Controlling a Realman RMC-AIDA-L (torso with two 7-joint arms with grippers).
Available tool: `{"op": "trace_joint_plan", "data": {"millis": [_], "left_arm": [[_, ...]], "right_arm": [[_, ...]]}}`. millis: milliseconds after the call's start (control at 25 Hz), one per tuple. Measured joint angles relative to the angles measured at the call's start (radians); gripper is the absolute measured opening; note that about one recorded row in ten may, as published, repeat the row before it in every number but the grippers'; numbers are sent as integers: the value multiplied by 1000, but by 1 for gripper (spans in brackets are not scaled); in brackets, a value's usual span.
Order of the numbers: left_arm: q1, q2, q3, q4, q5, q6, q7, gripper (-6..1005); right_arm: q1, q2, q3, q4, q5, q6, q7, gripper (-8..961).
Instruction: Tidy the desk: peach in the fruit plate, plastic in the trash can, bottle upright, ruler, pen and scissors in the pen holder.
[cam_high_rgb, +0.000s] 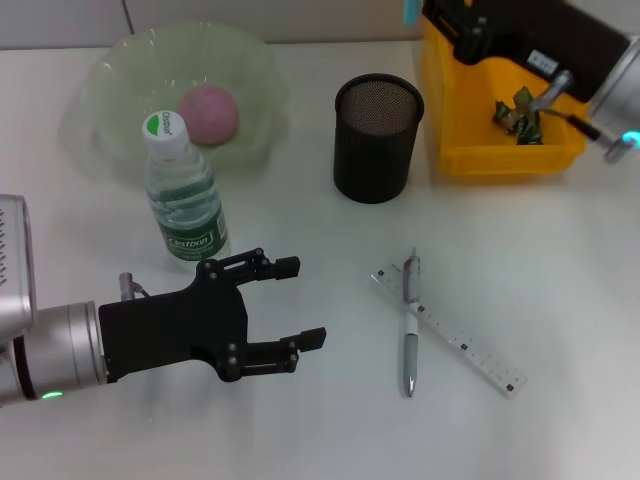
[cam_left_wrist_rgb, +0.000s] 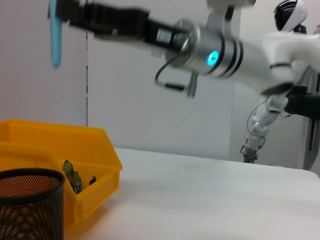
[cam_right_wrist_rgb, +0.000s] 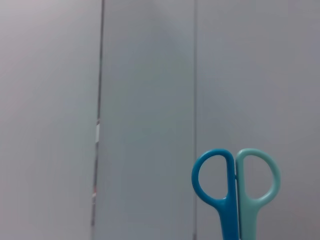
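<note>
Above the yellow trash bin (cam_high_rgb: 505, 150), our right tool (cam_high_rgb: 440, 15) pinches the blue scissors (cam_right_wrist_rgb: 235, 192). Our left tool (cam_high_rgb: 295, 305) hovers spread beside the upright bottle (cam_high_rgb: 183, 195).

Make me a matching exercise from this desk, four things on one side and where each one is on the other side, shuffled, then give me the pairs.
Things:
1. peach
2. plastic scrap
3. pen
4. scissors

Places:
A. lying across the ruler on the desk
B. held up in the air by the right pincer
C. in the green fruit plate
D. in the yellow bin

Pairs: 1-C, 2-D, 3-A, 4-B
</note>
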Motion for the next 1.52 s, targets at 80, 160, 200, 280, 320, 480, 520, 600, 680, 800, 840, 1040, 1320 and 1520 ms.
{"op": "trace_joint_plan", "data": {"millis": [80, 160, 200, 280, 320, 480, 520, 600, 680, 800, 840, 1040, 1320, 1520], "left_arm": [[1, 0, 1, 0, 0, 0, 0, 805], [2, 0, 1, 0, 0, 0, 0, 805], [2, 0, 1, 0, 0, 0, 0, 805], [1, 0, 2, -1, 0, 0, 0, 805], [1, 0, 2, -1, 0, 0, -1, 805], [0, 0, 2, -1, 0, 0, -1, 805], [-1, 0, 2, -1, 0, 0, -1, 805], [-1, 0, 2, -2, 0, 0, -1, 805], [0, 0, 2, -2, 0, 0, -1, 805], [-1, 0, 2, -2, 0, 0, 0, 805], [-1, 0, 2, -1, 0, 0, 0, 805], [-1, 0, 2, -2, 0, 0, 1, 805], [-1, 0, 0, -2, 0, 0, 2, 805], [3, 2, -5, -1, 0, 8, 2, 805]], "right_arm": [[62, -1, 3, 145, 71, -16, -88, 255], [143, -1, 10, 303, 112, -14, -163, 257], [143, -1, 10, 303, 112, -14, -163, 259], [185, 0, 14, 374, 114, -4, -185, 262], [200, 0, 15, 397, 114, 4, -189, 263], [228, 3, 9, 433, 116, 44, -192, 269], [230, 3, 6, 438, 116, 54, -193, 271], [239, 4, 3, 452, 116, 79, -194, 274], [255, 5, 2, 471, 115, 107, -194, 277], [285, 5, 1, 508, 112, 152, -180, 281], [292, 5, 0, 516, 111, 158, -179, 283], [291, 8, -10, 523, 111, 160, -179, 290], [275, 8, -15, 519, 111, 141, -183, 301], [149, 1, 0, 387, 114, -24, -111, 300]]}}
